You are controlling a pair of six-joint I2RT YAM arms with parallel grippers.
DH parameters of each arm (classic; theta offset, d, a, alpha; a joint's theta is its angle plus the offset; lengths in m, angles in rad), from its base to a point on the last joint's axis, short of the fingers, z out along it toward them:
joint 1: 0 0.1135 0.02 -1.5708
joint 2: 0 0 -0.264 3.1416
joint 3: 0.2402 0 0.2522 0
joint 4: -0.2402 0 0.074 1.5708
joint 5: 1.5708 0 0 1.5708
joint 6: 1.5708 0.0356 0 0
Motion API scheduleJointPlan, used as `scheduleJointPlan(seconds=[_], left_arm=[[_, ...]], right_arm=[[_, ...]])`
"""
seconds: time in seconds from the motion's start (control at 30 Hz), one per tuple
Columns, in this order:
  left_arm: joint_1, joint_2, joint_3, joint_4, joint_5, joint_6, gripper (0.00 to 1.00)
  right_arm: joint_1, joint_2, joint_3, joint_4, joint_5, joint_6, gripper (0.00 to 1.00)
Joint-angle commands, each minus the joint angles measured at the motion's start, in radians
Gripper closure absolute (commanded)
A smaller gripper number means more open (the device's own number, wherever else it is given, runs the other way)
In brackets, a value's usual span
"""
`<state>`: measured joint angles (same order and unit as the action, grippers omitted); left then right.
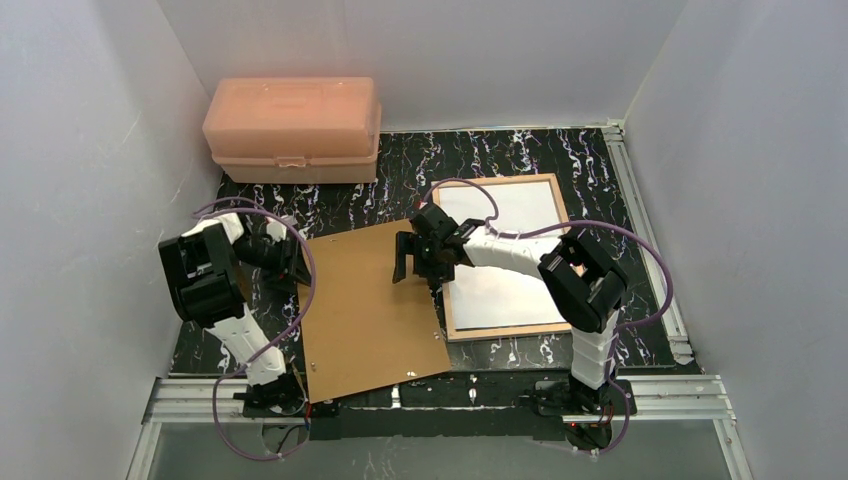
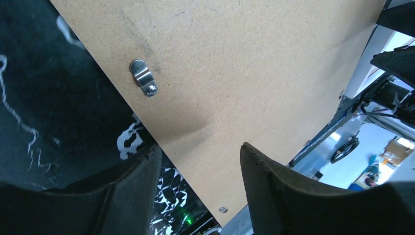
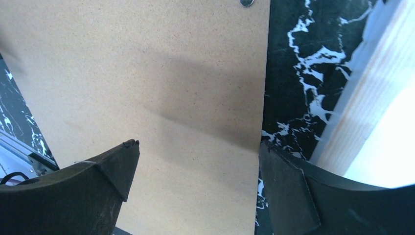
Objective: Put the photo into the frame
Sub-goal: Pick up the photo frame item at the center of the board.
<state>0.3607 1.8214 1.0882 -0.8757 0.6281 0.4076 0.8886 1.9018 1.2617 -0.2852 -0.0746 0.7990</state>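
The right gripper point(image 1: 408, 258) hangs with its jaws spread wide and nothing between them. It sits low over the 3 o'clock edge of the brown board point(image 1: 370, 310). In the wrist view this gripper point(image 3: 195, 147) straddles that edge, with one finger above the board point(image 3: 147, 88) and the other above the black marbled table point(image 3: 293, 73).

Just beyond, at 3 o'clock from the gripper, the frame point(image 1: 505, 330) lies flat with its tan wood back facing up. A white sheet fills its opening. It looks like the photo point(image 1: 500, 285) lying face down, though I cannot be sure from here.

The left gripper point(image 1: 290, 258) sits at the board's 9 o'clock edge, jaws partly apart and holding nothing. From its wrist, the gripper point(image 2: 198, 166) looks along the board point(image 2: 235, 73), where a small metal clip point(image 2: 143, 77) is screwed near the edge.

The board lies askew between the two arms, one corner past the table's near side. A pink box point(image 1: 292, 130) stands at 11 o'clock, against the back wall.
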Motion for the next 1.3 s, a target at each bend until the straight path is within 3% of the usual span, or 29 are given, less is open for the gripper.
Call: scheduleJointPlan(seconds=[0.0, 0.6, 0.87, 1.27], left_arm=[[-0.080, 0.029, 0.028, 0.061, 0.150, -0.021, 0.43], [-0.119, 0.079, 0.075, 0.117, 0.123, -0.071, 0.47], [-0.221, 0.082, 0.090, 0.156, 0.140, -0.129, 0.48], [-0.402, 0.129, 0.157, 0.199, 0.150, -0.210, 0.50]], right_arm=[[0.021, -0.040, 0.067, 0.060, -0.119, 0.069, 0.02], [0.016, -0.135, 0.039, 0.148, -0.162, 0.128, 0.03], [0.002, -0.164, 0.044, 0.122, -0.130, 0.133, 0.04], [-0.111, -0.329, -0.146, 0.131, -0.059, 0.179, 0.05]])
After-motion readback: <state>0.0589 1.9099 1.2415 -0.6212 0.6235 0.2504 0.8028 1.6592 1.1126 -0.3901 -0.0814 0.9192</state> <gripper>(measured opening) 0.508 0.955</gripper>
